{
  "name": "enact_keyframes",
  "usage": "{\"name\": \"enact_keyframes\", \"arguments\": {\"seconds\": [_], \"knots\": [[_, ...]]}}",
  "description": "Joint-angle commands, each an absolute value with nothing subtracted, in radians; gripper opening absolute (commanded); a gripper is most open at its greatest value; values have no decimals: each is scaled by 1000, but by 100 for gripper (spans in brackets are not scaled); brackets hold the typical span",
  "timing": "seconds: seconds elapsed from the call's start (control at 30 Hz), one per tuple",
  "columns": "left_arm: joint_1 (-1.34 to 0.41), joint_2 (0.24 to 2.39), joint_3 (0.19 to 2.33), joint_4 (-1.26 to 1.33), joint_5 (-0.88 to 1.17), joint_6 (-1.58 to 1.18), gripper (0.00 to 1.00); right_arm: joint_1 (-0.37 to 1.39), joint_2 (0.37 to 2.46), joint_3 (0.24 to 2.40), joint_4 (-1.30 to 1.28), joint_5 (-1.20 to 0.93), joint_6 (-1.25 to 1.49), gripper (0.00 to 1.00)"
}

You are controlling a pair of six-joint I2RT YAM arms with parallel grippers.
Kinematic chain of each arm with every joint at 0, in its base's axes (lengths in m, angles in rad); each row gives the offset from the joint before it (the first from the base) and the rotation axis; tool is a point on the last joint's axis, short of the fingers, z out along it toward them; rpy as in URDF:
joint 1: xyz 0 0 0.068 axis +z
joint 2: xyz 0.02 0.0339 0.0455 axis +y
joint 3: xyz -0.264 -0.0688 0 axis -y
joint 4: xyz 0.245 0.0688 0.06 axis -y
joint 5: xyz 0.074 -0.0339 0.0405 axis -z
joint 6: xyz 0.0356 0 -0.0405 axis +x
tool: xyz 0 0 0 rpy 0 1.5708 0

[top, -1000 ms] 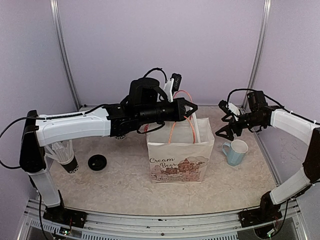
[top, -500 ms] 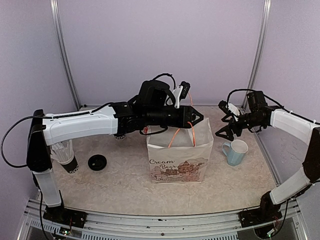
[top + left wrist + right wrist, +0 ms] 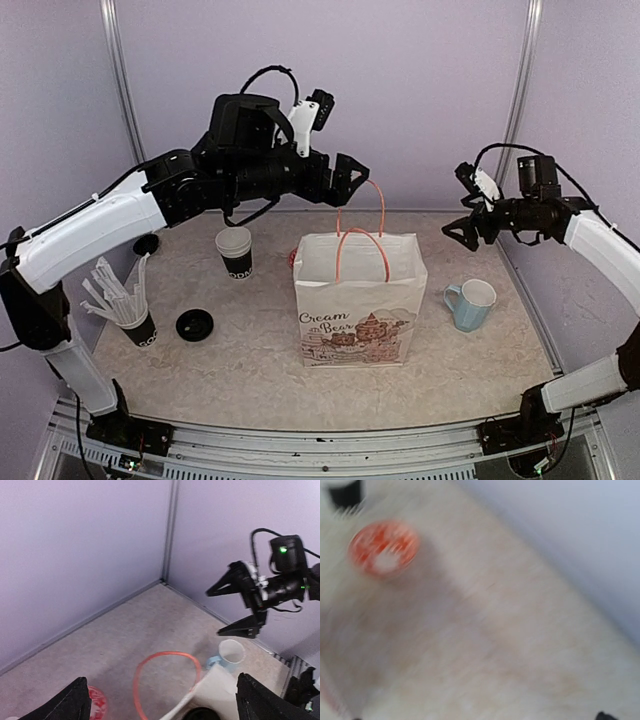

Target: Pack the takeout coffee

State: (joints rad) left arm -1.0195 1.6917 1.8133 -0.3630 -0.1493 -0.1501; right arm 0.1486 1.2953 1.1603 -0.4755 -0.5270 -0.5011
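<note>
- Top view: left gripper [image 3: 352, 180] high in the air at 12 o'clock of the paper bag [image 3: 360, 310], jaws spread wide, nothing between them.
- Same view: right gripper [image 3: 462, 232] aloft at 2 o'clock of the bag, jaws likewise apart and empty. Light-blue mug [image 3: 472, 303] below it in the view, at 3 o'clock just beside the bag.
- One black takeout cup [image 3: 235, 252] upright on the table [image 3: 250, 370] at 10 o'clock of the bag, lidless, white inside. Loose black lid [image 3: 194, 324] flat at 9 o'clock, apart from that cup.
- Straw cup [image 3: 137, 325] farther out at 9 o'clock, near the lid.
- Left wrist view: own fingers [image 3: 75, 705] at the two lower corners, far apart, the bag's orange handle [image 3: 167, 680] looped between them. At 6 o'clock a dark rounded shape in the bag's mouth, too cropped to name.
- Also there: red disc [image 3: 95, 702] on the table at 7 o'clock, mug at 5 o'clock, right gripper at 3 o'clock with both jaws splayed.
- Right wrist view: heavily blurred. Red disc at 10 o'clock on the tabletop, wall at 1 o'clock, own jaws almost out of frame and unreadable here.
</note>
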Motion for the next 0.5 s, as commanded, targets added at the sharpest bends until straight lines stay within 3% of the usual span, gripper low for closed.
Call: {"name": "enact_keyframes", "arguments": {"seconds": [0.0, 0.2, 0.47], "knots": [[-912, 1588, 1774, -438, -355, -66, 99, 149, 1213, 1227, -400, -430, -339, 100], [-708, 1448, 1627, -368, -369, -94, 99, 148, 1190, 1340, -374, -333, -165, 100], [-580, 1270, 1390, -167, -336, -78, 99, 135, 1139, 1280, -330, -293, -142, 100]]}}
